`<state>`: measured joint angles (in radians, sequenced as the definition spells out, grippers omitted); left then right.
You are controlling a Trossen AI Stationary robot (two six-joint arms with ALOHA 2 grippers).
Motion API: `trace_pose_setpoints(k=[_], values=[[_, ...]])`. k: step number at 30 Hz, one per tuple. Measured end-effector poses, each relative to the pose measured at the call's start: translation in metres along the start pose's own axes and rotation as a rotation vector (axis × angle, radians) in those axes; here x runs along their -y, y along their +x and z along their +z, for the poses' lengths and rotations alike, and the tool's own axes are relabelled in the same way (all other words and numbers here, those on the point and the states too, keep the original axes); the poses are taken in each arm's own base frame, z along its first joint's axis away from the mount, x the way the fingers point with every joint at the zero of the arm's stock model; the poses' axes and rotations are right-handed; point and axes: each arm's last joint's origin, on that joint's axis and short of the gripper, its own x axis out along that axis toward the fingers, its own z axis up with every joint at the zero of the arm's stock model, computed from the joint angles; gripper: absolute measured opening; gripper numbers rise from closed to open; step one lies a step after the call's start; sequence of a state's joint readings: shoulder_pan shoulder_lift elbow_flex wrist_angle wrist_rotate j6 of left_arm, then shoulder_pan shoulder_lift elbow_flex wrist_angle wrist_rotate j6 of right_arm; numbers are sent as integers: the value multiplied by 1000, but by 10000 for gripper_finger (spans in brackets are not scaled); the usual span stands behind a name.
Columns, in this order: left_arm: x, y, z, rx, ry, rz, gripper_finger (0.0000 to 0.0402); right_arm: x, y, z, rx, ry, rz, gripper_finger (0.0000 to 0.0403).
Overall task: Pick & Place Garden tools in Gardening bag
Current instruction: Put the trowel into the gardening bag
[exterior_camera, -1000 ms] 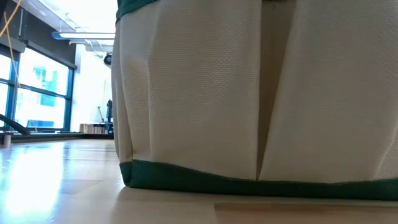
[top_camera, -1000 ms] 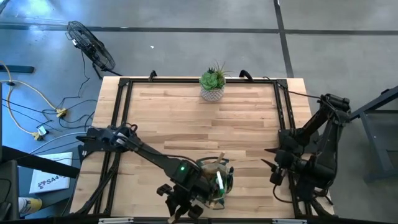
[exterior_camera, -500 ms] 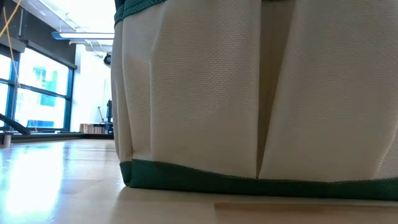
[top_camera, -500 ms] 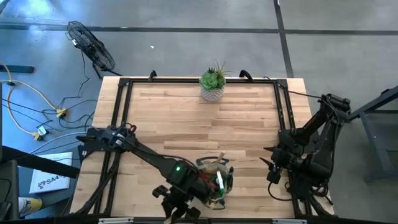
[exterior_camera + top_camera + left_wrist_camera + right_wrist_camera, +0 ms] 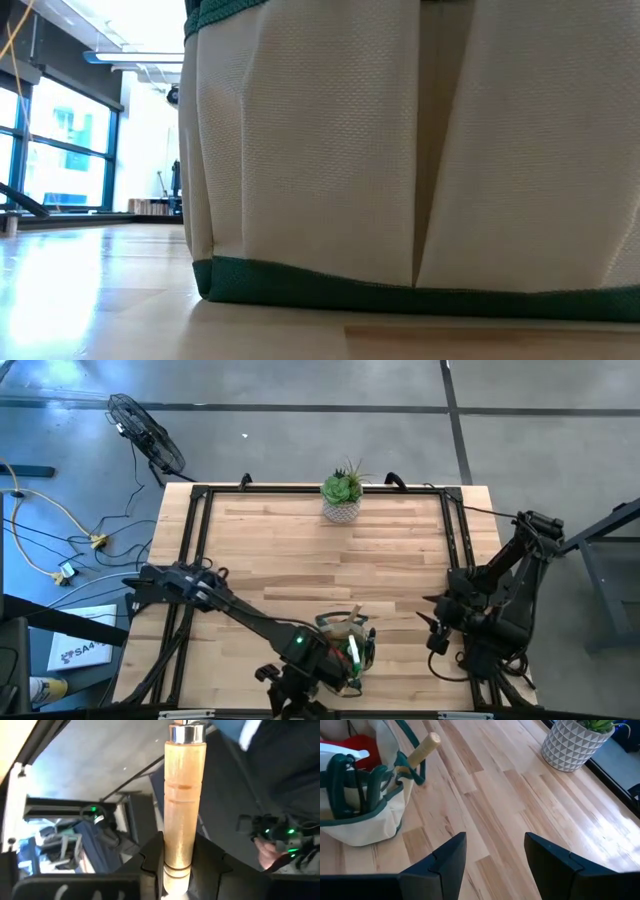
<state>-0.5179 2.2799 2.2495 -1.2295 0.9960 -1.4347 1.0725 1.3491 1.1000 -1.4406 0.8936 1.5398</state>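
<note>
**Inspection: wooden-handled implement in left tool, bag near front edge**

The pale butcher-block wooden surface (image 5: 330, 560) carries two items only. The larger is the round cream fabric gardening bag with dark green rim (image 5: 345, 650), which stands near the front edge, close against the low camera, whose view its cloth wall (image 5: 420, 150) nearly fills. From the right wrist view, the bag already holds dark green loop-handled tools (image 5: 350, 782), a red item (image 5: 360, 745) and a wooden handle (image 5: 420, 750) that leans out over the rim. The green succulent in a white patterned pot (image 5: 342, 495) sits at the far edge, well apart, and is not part of the job.

The left tool (image 5: 177, 865) is closed on a turned light-wood handle with a metal ferrule (image 5: 184, 795), at its butt end, held high beside the bag; judged, the end grip leaves the shaft free to enter the bag. The implement's working end is out of sight.

The right tool (image 5: 495, 857) waits with fingers parted and empty, over bare wood at the surface's right side.
</note>
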Motion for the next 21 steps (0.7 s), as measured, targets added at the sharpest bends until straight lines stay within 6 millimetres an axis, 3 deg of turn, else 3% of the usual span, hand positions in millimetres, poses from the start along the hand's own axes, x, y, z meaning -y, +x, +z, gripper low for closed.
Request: trace_pose_setpoints(k=[14, 21], values=[[-3, -11, 7, 47, 18, 13, 64, 0, 1, 1, -9, 10, -1, 193], [-6, -28, 3, 59, 31, 19, 64, -1, 1, 1, -12, 16, 3, 193]])
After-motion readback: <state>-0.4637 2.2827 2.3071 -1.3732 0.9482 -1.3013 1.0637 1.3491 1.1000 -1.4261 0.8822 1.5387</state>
